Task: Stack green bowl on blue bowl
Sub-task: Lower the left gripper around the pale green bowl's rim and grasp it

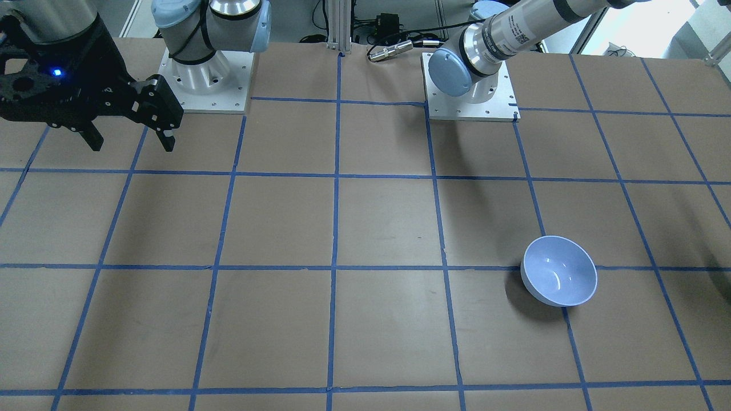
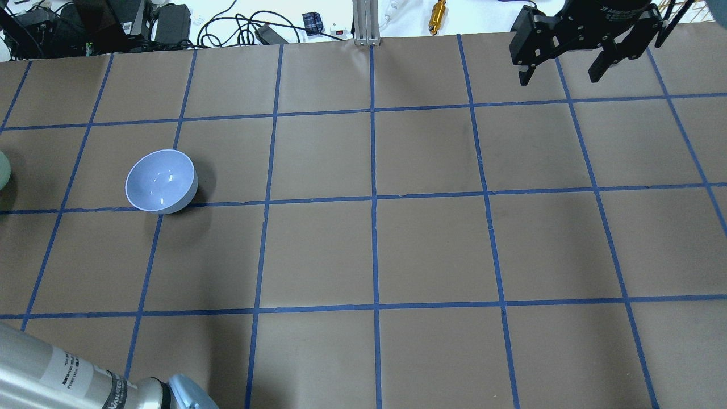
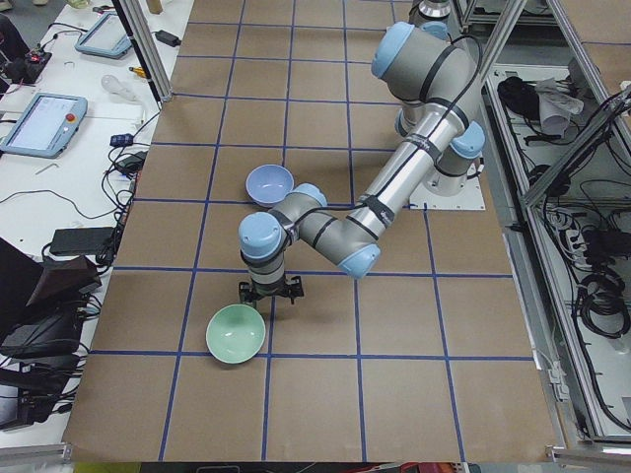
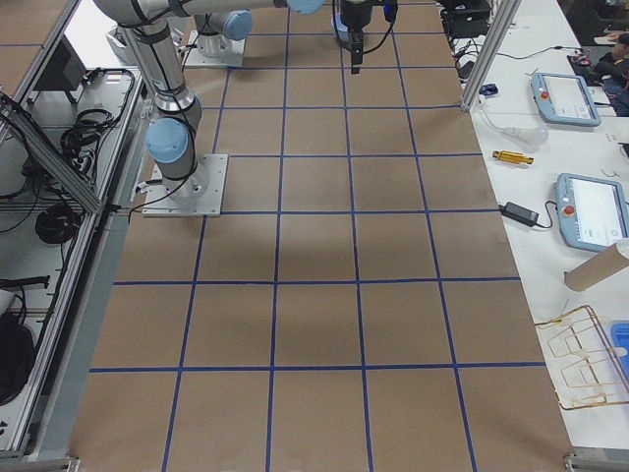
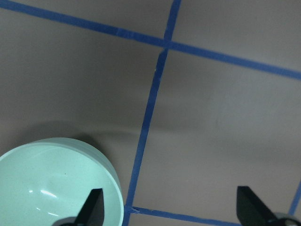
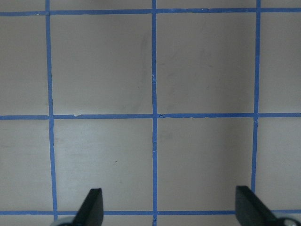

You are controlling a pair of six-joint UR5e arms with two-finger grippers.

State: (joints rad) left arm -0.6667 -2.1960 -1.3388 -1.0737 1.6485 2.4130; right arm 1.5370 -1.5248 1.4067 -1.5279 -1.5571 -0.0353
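Exterior left view: the green bowl (image 3: 236, 333) sat upright near the table's end, with the left gripper (image 3: 269, 293) hanging just beside its rim, jaws wide and empty.
The bowl looked light, rigid and glossy, so probably slick; a pinch over the thin rim wall seemed the surest hold. The blue bowl (image 3: 269, 184) stood upright further along the table (image 3: 315, 394), apart from it. Flat brown paper with a blue tape (image 3: 296, 353) grid covered the surface. The right gripper (image 2: 558, 78) hung wide open, well away, and room around both bowls seemed ample.
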